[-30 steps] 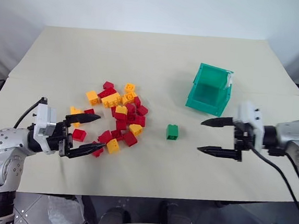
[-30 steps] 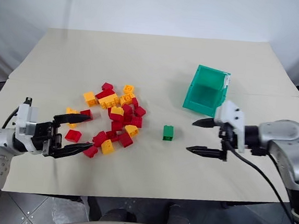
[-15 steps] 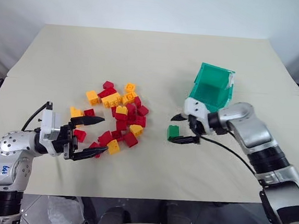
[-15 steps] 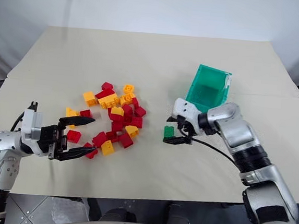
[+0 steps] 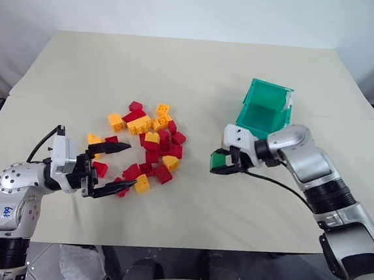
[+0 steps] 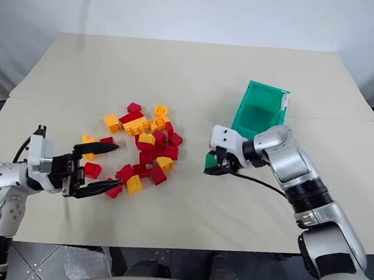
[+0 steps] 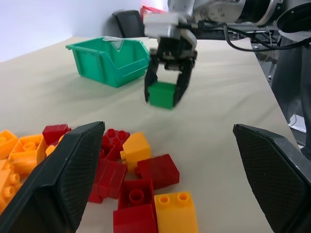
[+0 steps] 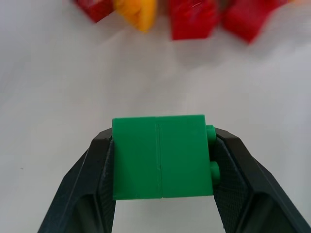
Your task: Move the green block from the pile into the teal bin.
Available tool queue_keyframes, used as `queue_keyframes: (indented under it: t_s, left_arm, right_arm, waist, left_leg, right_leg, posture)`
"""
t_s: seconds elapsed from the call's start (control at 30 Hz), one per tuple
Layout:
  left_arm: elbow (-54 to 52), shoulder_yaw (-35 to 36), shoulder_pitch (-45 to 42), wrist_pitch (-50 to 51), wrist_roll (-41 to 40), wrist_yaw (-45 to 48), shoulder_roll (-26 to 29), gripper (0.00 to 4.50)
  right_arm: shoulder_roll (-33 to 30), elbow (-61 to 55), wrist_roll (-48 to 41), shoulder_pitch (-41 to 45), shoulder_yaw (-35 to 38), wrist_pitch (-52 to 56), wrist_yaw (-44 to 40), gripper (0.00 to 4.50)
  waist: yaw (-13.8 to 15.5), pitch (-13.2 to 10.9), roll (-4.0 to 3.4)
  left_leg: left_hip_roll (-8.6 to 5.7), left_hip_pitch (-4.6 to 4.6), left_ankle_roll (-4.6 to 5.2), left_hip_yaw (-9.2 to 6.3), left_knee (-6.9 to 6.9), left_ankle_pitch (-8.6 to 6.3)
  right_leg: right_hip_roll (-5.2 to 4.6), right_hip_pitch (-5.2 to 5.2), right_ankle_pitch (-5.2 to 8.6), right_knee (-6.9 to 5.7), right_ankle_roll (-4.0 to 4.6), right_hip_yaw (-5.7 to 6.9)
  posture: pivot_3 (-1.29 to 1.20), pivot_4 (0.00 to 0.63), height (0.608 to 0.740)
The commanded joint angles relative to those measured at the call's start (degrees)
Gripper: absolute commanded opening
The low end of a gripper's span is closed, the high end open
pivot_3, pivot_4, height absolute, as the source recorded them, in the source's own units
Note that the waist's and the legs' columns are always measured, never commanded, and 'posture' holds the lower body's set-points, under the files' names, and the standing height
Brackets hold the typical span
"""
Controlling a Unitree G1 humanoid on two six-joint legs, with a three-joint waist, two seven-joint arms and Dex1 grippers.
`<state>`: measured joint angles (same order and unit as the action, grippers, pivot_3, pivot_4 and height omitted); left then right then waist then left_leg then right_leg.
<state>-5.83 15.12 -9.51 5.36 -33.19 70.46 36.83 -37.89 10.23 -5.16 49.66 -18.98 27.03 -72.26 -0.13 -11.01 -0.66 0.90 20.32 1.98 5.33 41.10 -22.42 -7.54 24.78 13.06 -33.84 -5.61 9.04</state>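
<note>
1 green block [image 8: 160,158] sits pinched between your right gripper's [image 5: 226,164] 2 fingers, just beside the pile [image 5: 144,144] and in front of the teal bin [image 5: 265,111]. Lift straight up before swinging over the bin's rim. Your left gripper [image 5: 109,170] hangs wide open, empty. No legible writing on block or bin.

- The loose pile of small red and yellow studded plastic bricks [image 5: 144,143] lies on the flat beige table [image 5: 199,75], left of centre.
- The small green studded plastic brick [image 5: 218,162] is right of the pile, apart from it.
- The teal plastic open-topped bin [image 5: 263,112] stands just behind and to the right of that brick.
</note>
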Motion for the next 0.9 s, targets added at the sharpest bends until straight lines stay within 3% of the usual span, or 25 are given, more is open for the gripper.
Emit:
queue_keyframes:
  t_s: [0.03,0.3,0.43,0.53,0.77,0.9]
  left_arm:
    - [-1.44,-2.22,-3.46,1.91,1.16,-3.86,-0.16,4.50]
    - [-1.91,-9.35,-12.74,6.09,8.07,-17.92,-5.94,4.50]
    - [1.99,-13.28,-19.56,5.48,9.63,-20.11,-11.14,4.50]
    - [4.51,-13.75,-21.10,4.36,10.67,-19.36,-11.06,4.50]
    - [6.30,-12.56,-21.53,3.81,10.67,-18.52,-9.33,4.50]
    - [5.24,-11.13,-19.91,4.29,10.60,-18.77,-7.28,4.50]
  right_arm:
    - [-3.15,-2.54,-0.86,3.35,8.82,4.52,6.25,2.16]
    - [-4.63,7.12,3.66,7.81,11.80,1.50,15.66,2.16]
    - [1.49,25.04,6.71,13.21,11.79,-6.26,24.67,2.16]
    - [3.91,32.68,7.60,16.34,11.76,-11.78,26.22,2.16]
    - [3.32,38.30,10.07,20.71,11.02,-15.71,25.27,4.44]
    - [1.57,35.59,9.86,19.99,11.57,-16.31,22.82,4.44]
  waist:
    - [0.08,0.00,0.00]
    - [-0.40,0.01,0.02]
    - [-0.60,0.01,0.02]
    - [-1.38,0.00,0.00]
    - [-1.54,-0.02,-0.03]
    - [-1.39,-0.02,-0.03]
  left_leg:
    - [0.00,0.00,0.00,-0.02,0.02,0.00]
    - [-0.01,-0.04,0.00,0.07,-0.09,0.00]
    - [-0.04,-0.01,0.02,0.26,-0.04,0.05]
    - [-0.04,-0.02,0.00,0.28,-0.08,0.13]
    - [-0.03,0.22,-0.03,0.17,-0.18,0.15]
    - [-0.01,0.26,-0.03,0.11,-0.14,0.15]
  right_leg:
    - [0.00,0.00,0.00,-0.01,0.00,0.01]
    - [0.06,0.01,-0.01,0.00,-0.02,-0.04]
    - [0.04,0.00,-0.03,-0.02,-0.05,-0.06]
    - [0.04,0.01,-0.04,-0.05,-0.08,-0.08]
    - [0.04,0.32,-0.03,0.00,-0.07,-0.08]
    - [0.04,0.34,-0.03,-0.03,-0.07,-0.05]
  posture:
    - [0.00,0.150,0.740]
    - [0.00,0.150,0.740]
    - [0.00,0.150,0.740]
    - [0.00,0.150,0.740]
    - [0.00,0.150,0.740]
    - [0.00,0.150,0.740]
